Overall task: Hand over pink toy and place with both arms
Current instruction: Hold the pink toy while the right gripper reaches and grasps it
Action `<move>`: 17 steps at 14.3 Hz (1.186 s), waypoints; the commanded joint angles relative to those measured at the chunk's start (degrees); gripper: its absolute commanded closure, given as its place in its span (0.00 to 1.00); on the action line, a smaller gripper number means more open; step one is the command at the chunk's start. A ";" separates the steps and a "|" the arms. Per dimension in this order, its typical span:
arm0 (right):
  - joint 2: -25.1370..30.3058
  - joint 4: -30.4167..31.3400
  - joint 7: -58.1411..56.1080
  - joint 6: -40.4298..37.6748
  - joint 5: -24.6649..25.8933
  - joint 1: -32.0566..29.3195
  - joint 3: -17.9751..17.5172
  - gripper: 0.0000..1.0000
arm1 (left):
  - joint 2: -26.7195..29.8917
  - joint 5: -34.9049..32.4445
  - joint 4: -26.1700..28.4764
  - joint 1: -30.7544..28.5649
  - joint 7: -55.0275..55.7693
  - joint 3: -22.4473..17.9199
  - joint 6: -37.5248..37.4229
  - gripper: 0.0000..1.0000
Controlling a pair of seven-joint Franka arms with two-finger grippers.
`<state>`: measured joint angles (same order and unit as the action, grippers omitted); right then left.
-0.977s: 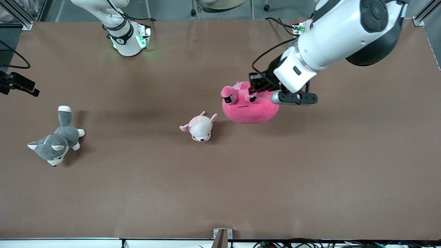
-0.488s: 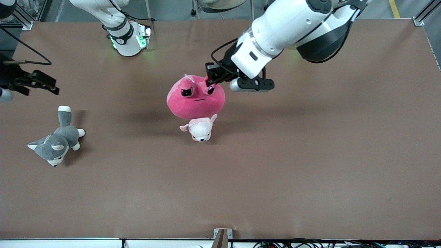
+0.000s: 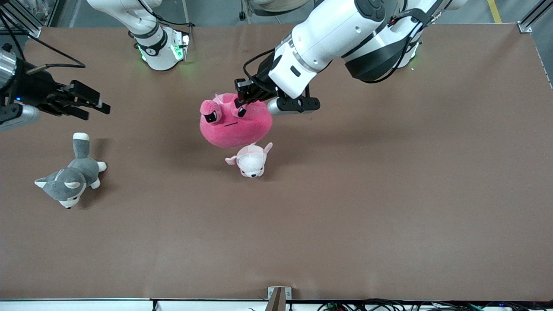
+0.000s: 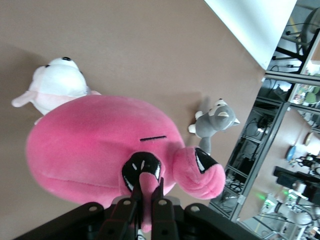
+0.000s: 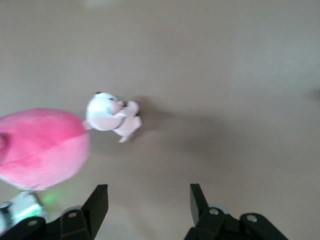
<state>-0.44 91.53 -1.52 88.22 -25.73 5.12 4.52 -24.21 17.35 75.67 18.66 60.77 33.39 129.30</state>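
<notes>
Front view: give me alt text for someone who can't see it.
The left gripper holds the pink toy in the air above a small pale pink plush. The right gripper, jaws open, hangs above the grey husky plush.

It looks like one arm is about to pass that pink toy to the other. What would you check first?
1. Left tool shut on the pink toy: ok.
2. Toy lifted off the table: ok.
3. Right tool open, ready to take it: ok.
4. Right tool close enough to take it: not ok; it is over the table near the grey dog.
5. Small pale plush below, out of the way: ok.
</notes>
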 commanded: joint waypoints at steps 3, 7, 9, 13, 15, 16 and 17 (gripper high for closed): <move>-2.98 0.23 3.08 0.46 -8.98 2.95 0.58 0.41 | -3.12 0.49 -4.48 1.90 2.25 -0.08 2.00 1.00; -3.51 -0.65 7.31 0.38 -13.20 5.16 0.58 0.41 | -4.09 0.41 -4.48 3.13 2.34 -0.34 4.56 1.00; -3.51 -0.65 8.98 0.11 -15.04 6.73 0.58 0.41 | -4.26 0.32 -4.48 3.13 2.25 -0.43 4.56 1.00; -4.74 -2.05 11.62 0.46 -16.02 9.20 0.58 0.40 | -4.44 0.41 -4.48 3.22 2.25 -0.43 4.65 1.00; -5.53 -3.64 15.56 0.46 -16.28 9.46 0.58 0.39 | -4.44 0.32 -4.48 3.31 2.25 -0.43 4.65 0.99; -5.79 -3.90 16.54 0.46 -16.55 10.34 0.58 0.39 | -4.35 0.32 -4.40 3.31 2.34 -0.43 4.65 0.99; -6.14 -4.17 16.63 0.55 -16.98 11.21 0.58 0.39 | -4.35 0.41 -4.48 3.31 2.34 -0.43 4.65 0.99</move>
<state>-5.38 89.18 12.85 89.11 -41.15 14.53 4.52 -27.85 17.35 73.14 21.09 62.24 33.27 133.58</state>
